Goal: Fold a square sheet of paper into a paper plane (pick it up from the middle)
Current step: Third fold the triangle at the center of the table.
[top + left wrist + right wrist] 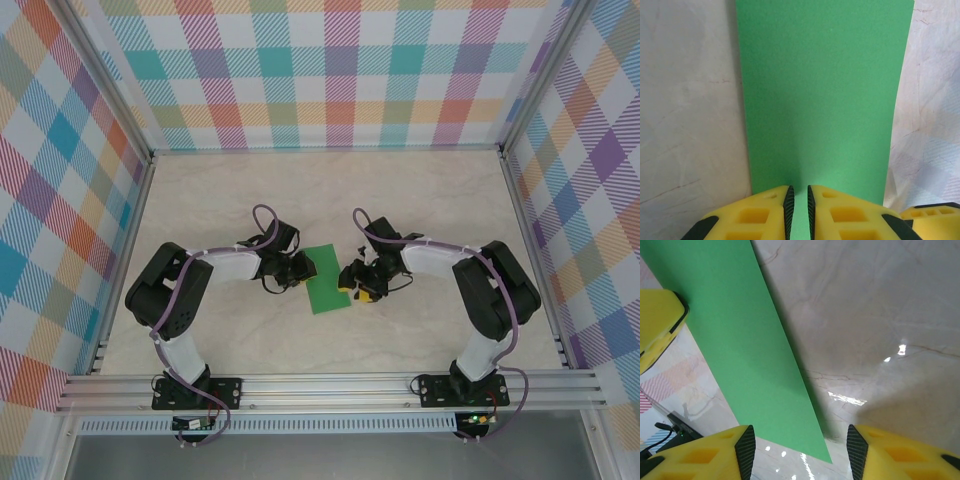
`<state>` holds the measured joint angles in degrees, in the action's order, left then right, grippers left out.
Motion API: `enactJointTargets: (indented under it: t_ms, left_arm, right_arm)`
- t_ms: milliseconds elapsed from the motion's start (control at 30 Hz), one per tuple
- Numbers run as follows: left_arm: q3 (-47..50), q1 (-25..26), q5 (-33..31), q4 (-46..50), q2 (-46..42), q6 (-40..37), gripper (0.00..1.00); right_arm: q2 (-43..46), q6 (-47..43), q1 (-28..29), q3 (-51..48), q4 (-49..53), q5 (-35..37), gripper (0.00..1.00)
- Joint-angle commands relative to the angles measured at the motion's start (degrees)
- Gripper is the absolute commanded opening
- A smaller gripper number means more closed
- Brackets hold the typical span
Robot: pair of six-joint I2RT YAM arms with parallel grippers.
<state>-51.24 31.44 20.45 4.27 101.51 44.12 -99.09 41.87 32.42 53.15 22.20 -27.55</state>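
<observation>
The square sheet of paper [325, 280] is bright green and lies between my two grippers at mid table. In the left wrist view the sheet [822, 90] stretches away as a tall strip, and my left gripper [800, 200] has its jaws nearly together on the near edge. My left gripper [300, 270] is at the paper's left side. In the right wrist view the sheet [735, 340] hangs above the table and casts a shadow. Its pointed corner sits between the wide-apart fingers of my right gripper [800, 452]. My right gripper [355, 282] stands open at the paper's right edge.
The pale marble-patterned table [420, 200] is walled by checked panels [330, 70] at the back and sides. A metal rail [330, 390] runs along the near edge where both arm bases are bolted. A yellow finger of the left gripper [655, 325] shows in the right wrist view.
</observation>
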Motion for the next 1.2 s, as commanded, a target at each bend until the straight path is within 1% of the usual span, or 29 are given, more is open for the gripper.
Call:
enactJointTargets:
  t_ms: [0,233,500,700,867,1033,1167]
  left_arm:
    - [1.5,0.5,-3.5,4.5,1.1,-0.4,0.19]
    - [1.4,0.5,-3.5,4.5,1.2,-0.3,0.19]
    - [1.5,0.5,-3.5,4.4,1.3,-0.3,0.18]
    - [1.5,0.5,-3.5,4.3,1.5,-0.3,0.19]
    - [1.3,0.5,-3.6,4.4,1.7,-0.3,0.18]
    - [1.3,0.4,-3.7,4.8,1.4,-0.3,0.18]
    - [1.2,0.4,-3.7,4.6,1.5,-0.3,0.18]
  right_arm:
    - [-1.0,-2.7,0.9,1.1,1.6,-3.2,0.51]
    - [-1.0,-2.8,1.7,-0.1,0.2,-5.6,0.50]
    - [-0.3,-1.4,1.7,-2.1,-4.8,-8.5,0.49]
    - [-0.5,-2.7,1.8,-3.2,-9.8,-10.6,0.54]
    - [-1.2,-3.6,1.8,-1.9,-13.4,-9.0,0.55]
    - [-2.2,-3.2,1.4,-0.9,-15.5,-7.2,0.54]
    - [-1.3,-4.0,1.1,-1.2,-15.8,-4.7,0.55]
